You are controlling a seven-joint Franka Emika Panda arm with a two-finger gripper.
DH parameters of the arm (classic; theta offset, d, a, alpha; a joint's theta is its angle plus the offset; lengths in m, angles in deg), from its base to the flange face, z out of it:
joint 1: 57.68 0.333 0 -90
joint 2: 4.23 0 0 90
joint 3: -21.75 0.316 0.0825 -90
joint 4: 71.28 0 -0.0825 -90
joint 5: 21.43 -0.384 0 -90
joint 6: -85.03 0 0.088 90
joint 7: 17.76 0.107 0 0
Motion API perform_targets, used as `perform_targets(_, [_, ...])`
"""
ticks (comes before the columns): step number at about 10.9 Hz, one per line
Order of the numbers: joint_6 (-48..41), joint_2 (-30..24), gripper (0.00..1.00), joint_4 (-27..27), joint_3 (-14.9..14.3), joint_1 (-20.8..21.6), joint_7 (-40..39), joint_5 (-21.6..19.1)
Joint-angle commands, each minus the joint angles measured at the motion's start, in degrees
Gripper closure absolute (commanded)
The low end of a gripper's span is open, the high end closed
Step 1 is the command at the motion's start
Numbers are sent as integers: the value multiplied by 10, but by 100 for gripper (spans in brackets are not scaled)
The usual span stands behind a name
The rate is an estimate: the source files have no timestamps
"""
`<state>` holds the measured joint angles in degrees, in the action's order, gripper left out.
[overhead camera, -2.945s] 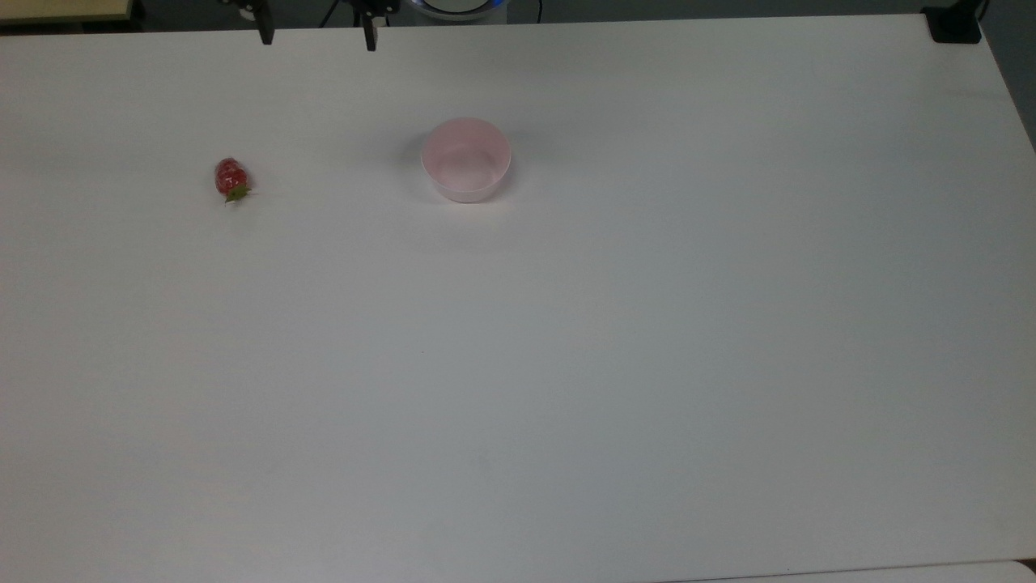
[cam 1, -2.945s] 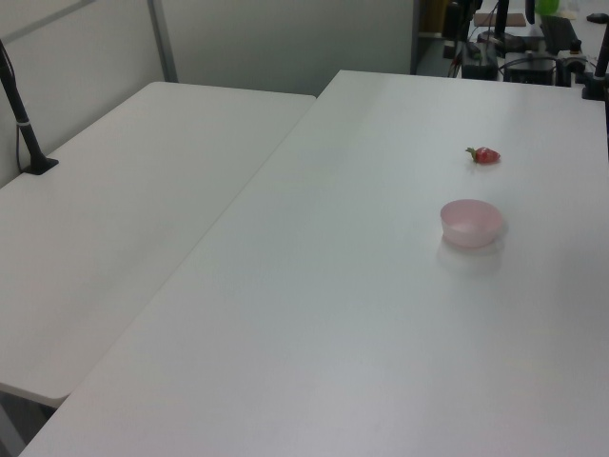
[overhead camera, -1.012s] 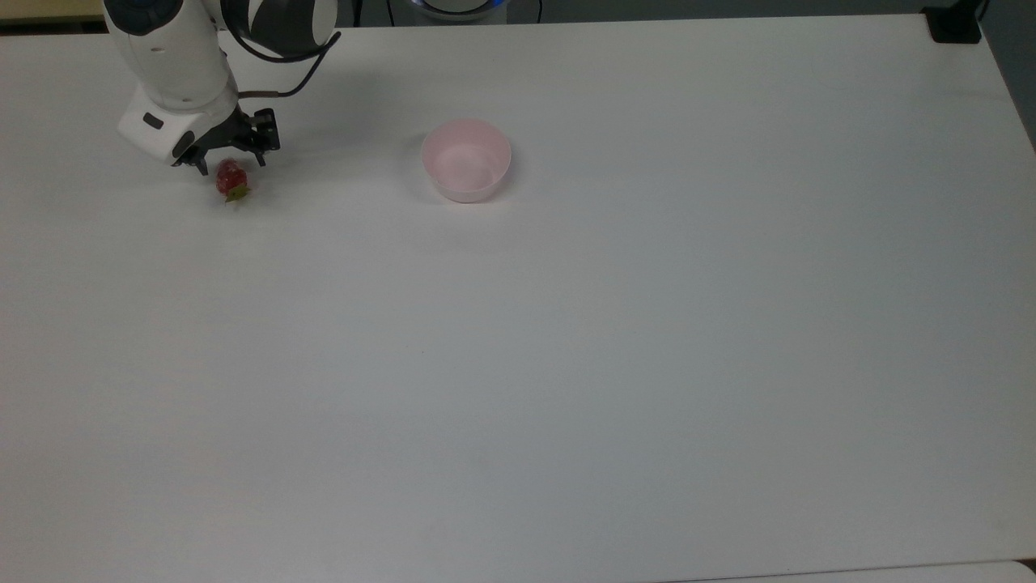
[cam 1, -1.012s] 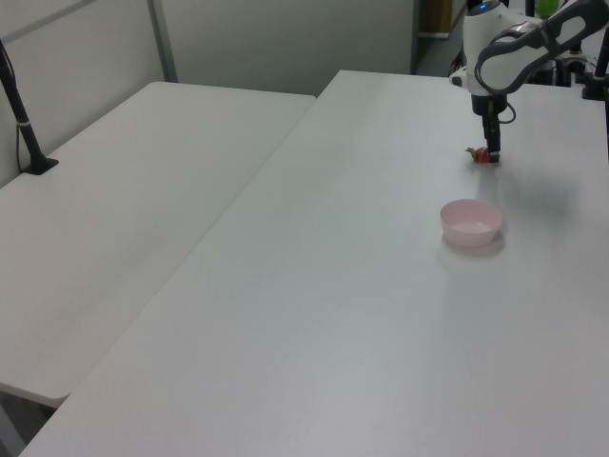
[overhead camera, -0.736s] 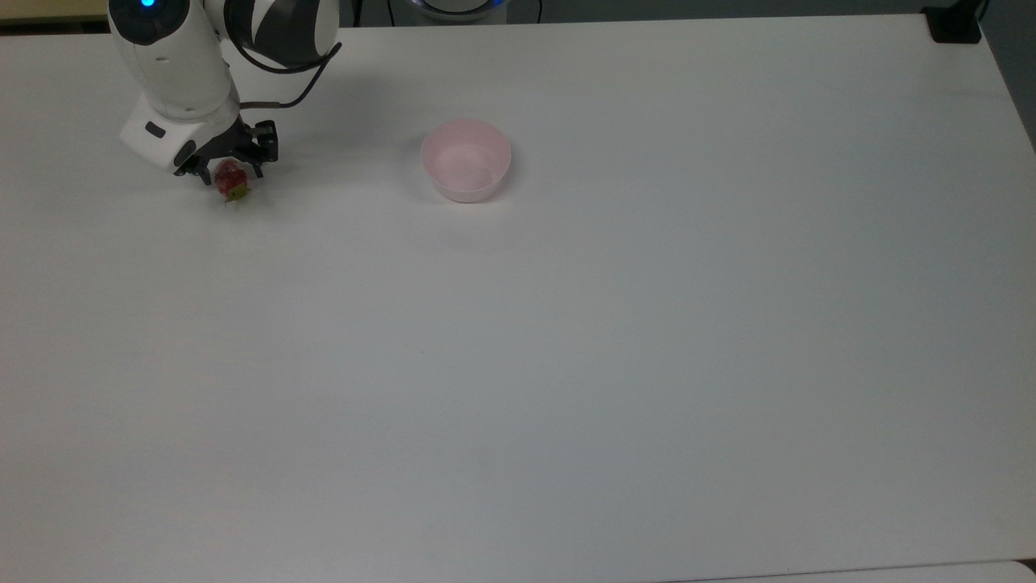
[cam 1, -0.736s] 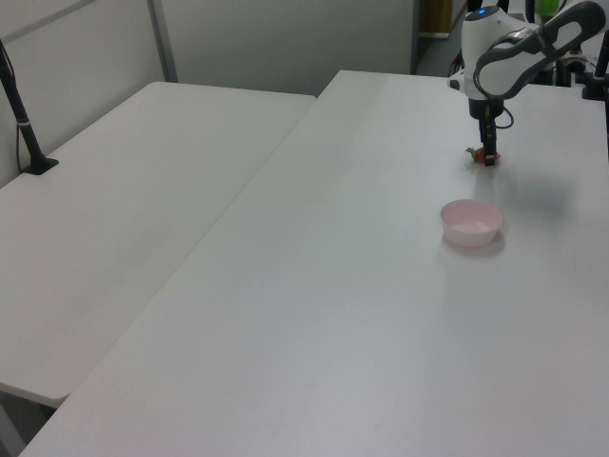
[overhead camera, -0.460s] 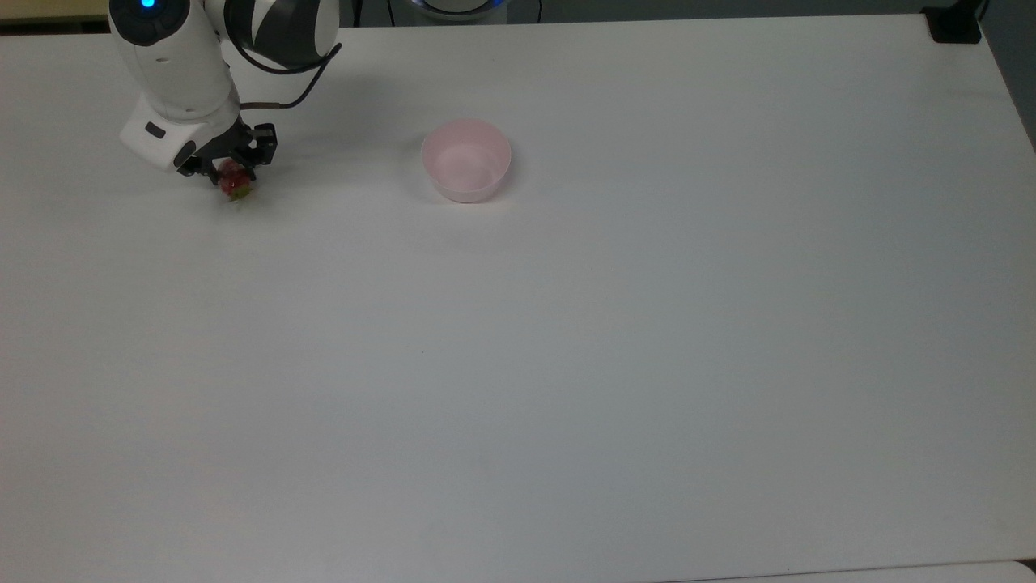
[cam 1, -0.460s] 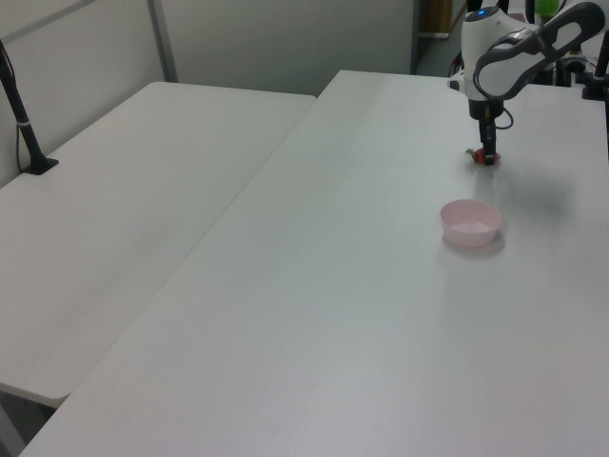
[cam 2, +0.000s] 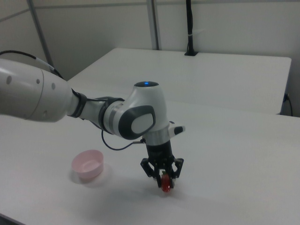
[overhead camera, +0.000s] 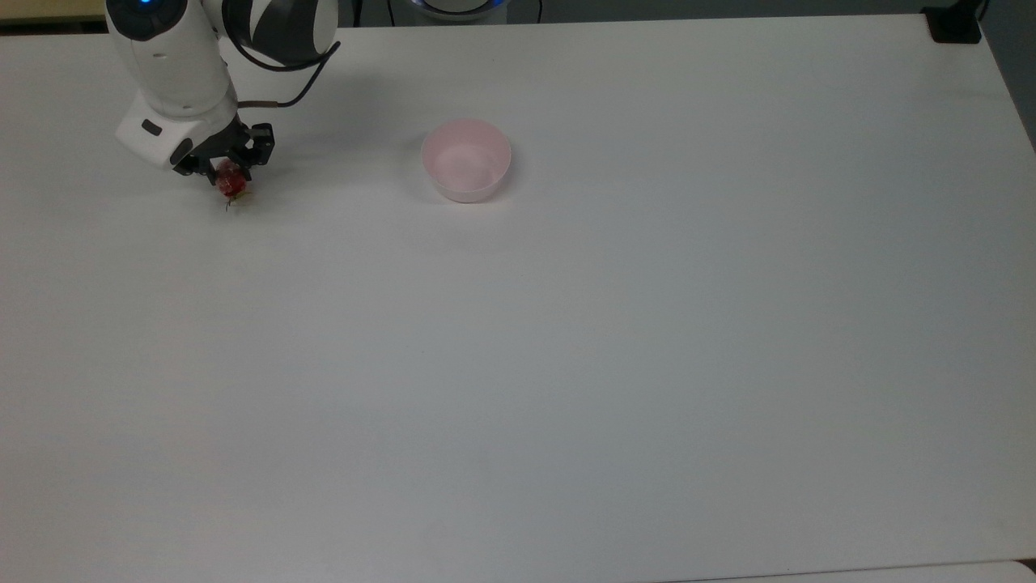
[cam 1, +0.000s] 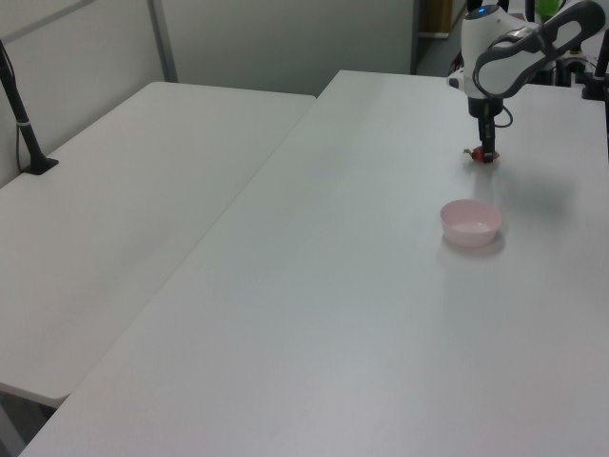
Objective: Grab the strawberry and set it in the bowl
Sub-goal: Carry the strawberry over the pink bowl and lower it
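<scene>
The small red strawberry is at the table's far left in the top view, between the black fingers of my gripper, which is shut on it. In the right view the strawberry hangs below the gripper, at or just above the white table; I cannot tell if it touches. The pale pink bowl stands empty to the strawberry's right in the top view. In the left view the gripper with the strawberry is beyond the bowl. The bowl is left of the gripper in the right view.
The white arm reaches in from the top view's upper left corner. A black clamp sits at the top view's upper right corner. A second white table with a black post adjoins in the left view.
The arm came down over the strawberry and the fingers closed onto it. The strawberry's green cap, seen earlier in the top view, still shows a little there. The bowl has not moved.
</scene>
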<state>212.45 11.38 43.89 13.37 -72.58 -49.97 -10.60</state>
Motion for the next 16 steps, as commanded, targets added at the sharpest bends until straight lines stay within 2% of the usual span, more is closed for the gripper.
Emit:
perform_targets(1, [-79, -66, 65, -12, 41, 9, 14, 1])
perform_targets(3, [-132, -101, 64, -14, 97, 10, 32, -1])
perform_targets(5, [-168, -111, 64, -13, 170, 10, 89, -1])
perform_targets(7, [-181, -110, 64, -8, 218, 20, 147, -1])
perform_targets(9, [-181, -102, 64, -2, 239, 35, 191, 0])
perform_targets(14, [-210, -83, 64, 27, 279, 50, 226, 8])
perform_targets(15, [-209, -74, 61, 27, 278, 52, 228, 10])
perform_targets(16, [-205, -68, 53, 25, 278, 51, 241, 10])
